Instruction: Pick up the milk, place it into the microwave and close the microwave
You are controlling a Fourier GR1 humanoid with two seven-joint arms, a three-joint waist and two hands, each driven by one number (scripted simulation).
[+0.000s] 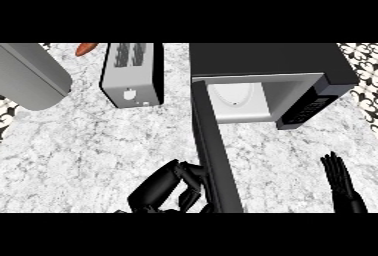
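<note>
Microwave (273, 62): one, door (216, 155) swung open. Left hand (166, 187) beside door, fingers curled (milk unseen, contents unclear). Right hand (341, 182) right of door, fingers straight. One toaster (133, 75) left of microwave.

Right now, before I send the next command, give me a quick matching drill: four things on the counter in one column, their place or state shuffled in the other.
Things:
1. microwave door
2. toaster
3. left hand
4. right hand

Place or state:
A. open, fingers straight, resting at the lower right
B. swung open, pointing toward the robot
C. against the door's left face
D. standing left of the microwave

Pairs: 1-B, 2-D, 3-C, 4-A
</note>
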